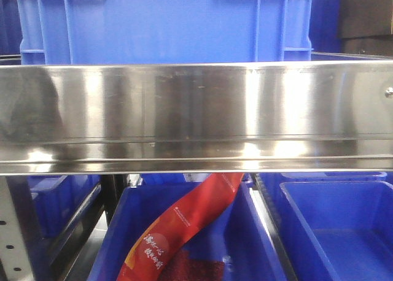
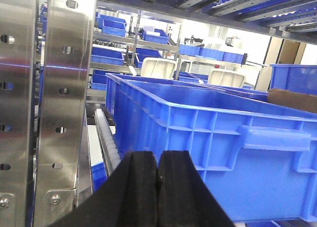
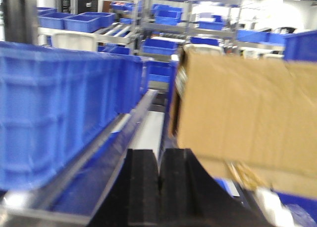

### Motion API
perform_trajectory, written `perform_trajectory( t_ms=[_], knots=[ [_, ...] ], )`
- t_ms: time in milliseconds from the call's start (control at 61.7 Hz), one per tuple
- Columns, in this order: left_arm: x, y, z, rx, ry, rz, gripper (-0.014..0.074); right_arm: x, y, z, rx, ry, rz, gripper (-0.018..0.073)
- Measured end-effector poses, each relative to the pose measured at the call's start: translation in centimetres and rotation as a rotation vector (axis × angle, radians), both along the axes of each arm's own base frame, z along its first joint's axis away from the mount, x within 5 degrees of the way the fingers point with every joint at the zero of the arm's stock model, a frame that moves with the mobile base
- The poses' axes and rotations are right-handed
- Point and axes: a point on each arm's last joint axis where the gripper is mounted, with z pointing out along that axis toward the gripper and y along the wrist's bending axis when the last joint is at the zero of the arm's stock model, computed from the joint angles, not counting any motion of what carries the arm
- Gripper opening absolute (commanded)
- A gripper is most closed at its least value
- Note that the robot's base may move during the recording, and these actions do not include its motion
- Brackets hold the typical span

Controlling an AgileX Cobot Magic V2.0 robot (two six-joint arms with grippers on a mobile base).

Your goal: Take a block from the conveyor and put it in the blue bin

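Observation:
The block and the conveyor are out of view in all three views. My left gripper [image 2: 158,160] is shut with nothing between its black pads, facing the side wall of a large blue bin [image 2: 223,138] on a shelf. In the blurred right wrist view my right gripper [image 3: 159,157] is also shut and empty, pointing down a gap between a row of blue bins [image 3: 59,113] and a cardboard box [image 3: 247,123]. Neither gripper shows in the front view. I cannot tell which blue bin is the task's.
A wide steel shelf rail [image 1: 196,115] spans the front view, with a blue crate [image 1: 166,23] above. Below it, one blue bin [image 1: 245,244] holds a red packet [image 1: 184,226], beside another bin [image 1: 344,232]. A perforated steel upright [image 2: 59,113] stands left.

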Motion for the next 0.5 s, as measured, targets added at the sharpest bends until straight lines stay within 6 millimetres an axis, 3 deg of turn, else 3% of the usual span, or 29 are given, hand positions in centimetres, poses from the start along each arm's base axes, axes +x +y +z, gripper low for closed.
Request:
perform_trajectory(
  t_ms=[243,503],
  knots=[
    [0.0,0.0,0.0,0.0,0.0,0.0,-0.0111,0.1,-0.1,-6.1,0.023,0.014,-0.022,-0.0162],
    [0.0,0.0,0.0,0.0,-0.002,0.0,-0.0111,0.2,-0.2,-6.3,0.043,-0.016,-0.035,-0.0162]
  ],
)
